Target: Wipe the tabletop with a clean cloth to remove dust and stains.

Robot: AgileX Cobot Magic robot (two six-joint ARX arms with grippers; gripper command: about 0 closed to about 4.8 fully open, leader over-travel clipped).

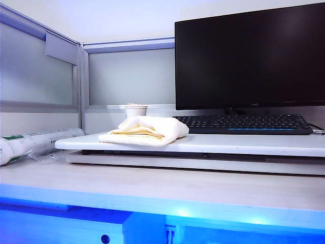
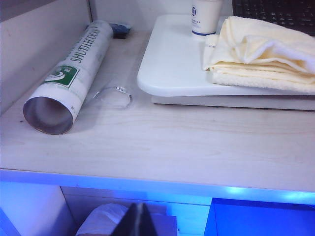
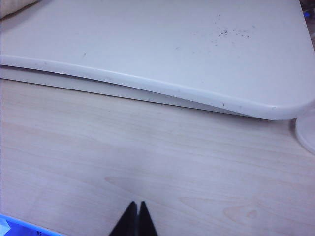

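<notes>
Cream bunched towel cloth (image 1: 146, 130) awaiting pickup on smooth white tabletop (image 3: 147, 44); left gripper (image 2: 139, 220) and right gripper (image 3: 135, 219) pressed together, near desk edge.

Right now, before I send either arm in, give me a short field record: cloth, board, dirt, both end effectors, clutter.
cloth: bunched on the board's left part, beside the cup, not held
board: white, raised over the desk
dirt: dark specks near the board's right end
left end effector: shut, empty, back at the desk's front edge
right end effector: shut, empty, over the desk short of the board
clutter: tube lying left of the board; keyboard and monitor behind
</notes>
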